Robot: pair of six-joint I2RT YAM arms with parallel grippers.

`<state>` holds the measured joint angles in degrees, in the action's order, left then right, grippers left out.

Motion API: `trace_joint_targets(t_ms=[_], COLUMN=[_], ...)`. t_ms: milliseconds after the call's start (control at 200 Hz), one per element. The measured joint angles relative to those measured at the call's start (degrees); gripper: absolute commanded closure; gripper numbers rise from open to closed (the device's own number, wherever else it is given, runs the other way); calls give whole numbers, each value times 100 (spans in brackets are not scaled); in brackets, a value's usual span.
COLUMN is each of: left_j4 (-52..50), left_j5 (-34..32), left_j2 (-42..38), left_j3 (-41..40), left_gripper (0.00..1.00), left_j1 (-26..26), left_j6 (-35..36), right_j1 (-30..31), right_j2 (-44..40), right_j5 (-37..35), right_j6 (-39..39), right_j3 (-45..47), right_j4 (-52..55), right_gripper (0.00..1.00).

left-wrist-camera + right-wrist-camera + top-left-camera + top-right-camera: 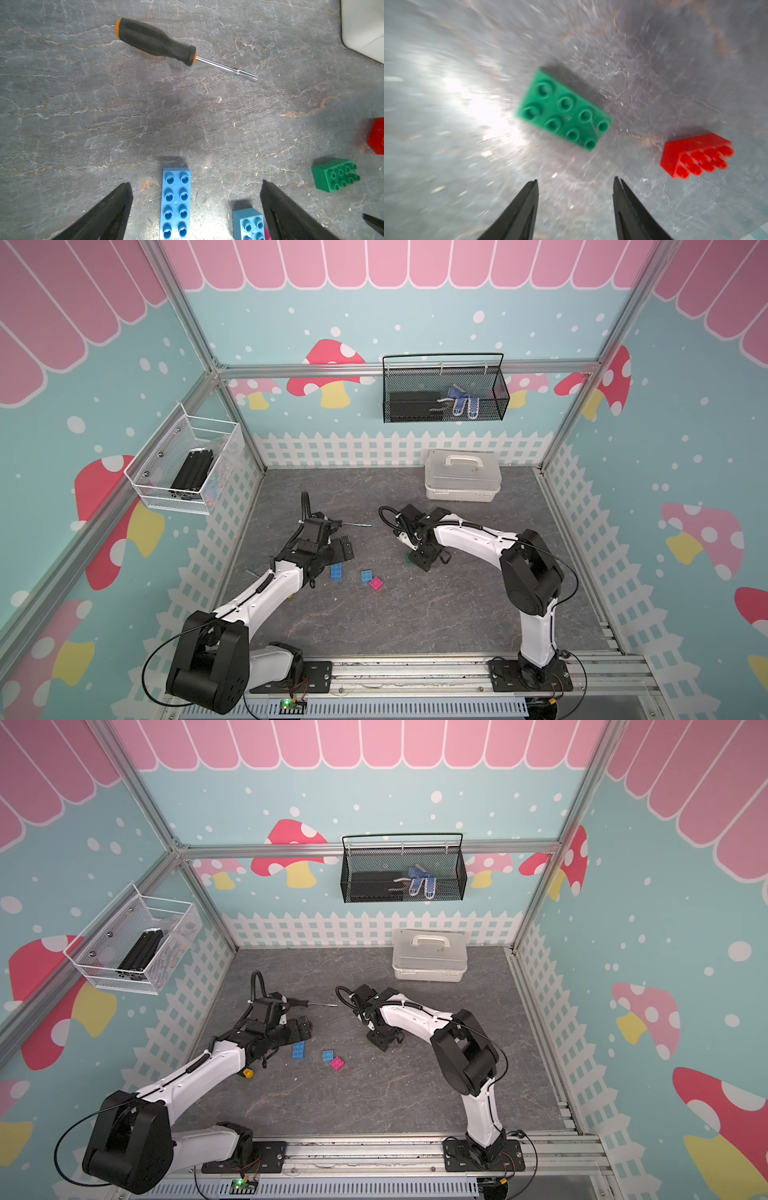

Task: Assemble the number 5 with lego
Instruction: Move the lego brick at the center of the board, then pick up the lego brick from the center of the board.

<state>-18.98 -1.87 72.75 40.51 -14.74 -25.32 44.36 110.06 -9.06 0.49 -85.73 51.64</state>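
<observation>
Left wrist view: the long blue brick (175, 203) lies flat on the grey table (83, 104), studs up in two rows of four. It sits between the spread fingers of the left tool (196, 182), which stands wide open and touches nothing. Just beside one finger is the small blue brick (248, 224), cut off by the frame. Only a sliver of the pink brick (267, 234) shows behind it, so I cannot tell whether the two touch. Farther off are the green brick (336, 175), studs up, and the red brick (377, 136), half out of frame. A black-handled screwdriver (155, 39) lies apart from them all, and a white box (363, 25) fills one corner of the picture.

The right wrist view is smeared with blur. It shows the right tool (576, 179) with its jaws parted and empty, above the table and short of the green brick. The red brick is off to the side.

All five bricks lie singly around the middle of the table, none stacked. In both top views the two blue bricks and the pink one sit left of centre. In a top view only a corner of the green brick shows, beside the right tool, and the right arm hides the red brick in both. A yellow tip (248, 1073) pokes out from under the left arm; the rest of it is covered.
</observation>
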Motion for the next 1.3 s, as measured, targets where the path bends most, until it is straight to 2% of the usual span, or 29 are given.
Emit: trace_joint_targets(t_ms=[170, 545, 831, 1151, 1301], left_j4=[-120, -234, -232, -223, -221], left_j5=[-13, -50, -46, -42, -42], left_j2=[-11, -181, -181, -181, -181], left_j3=[0, -234, -236, -236, -258], left_gripper=[1, 1, 1, 1, 1], left_j1=[17, 413, 424, 455, 455], left_j6=[-15, -249, -280, -280, -280], right_j1=[546, 1381, 1423, 1425, 1425], right_j2=[-361, 470, 909, 1357, 1440], right_j5=[229, 859, 918, 973, 970], right_j6=[520, 1589, 2070, 2214, 2260], right_j3=[-52, -225, -732, -1102, -1165], right_j4=[-76, -782, -962, -785, -656], right_gripper=[39, 39, 42, 45, 52])
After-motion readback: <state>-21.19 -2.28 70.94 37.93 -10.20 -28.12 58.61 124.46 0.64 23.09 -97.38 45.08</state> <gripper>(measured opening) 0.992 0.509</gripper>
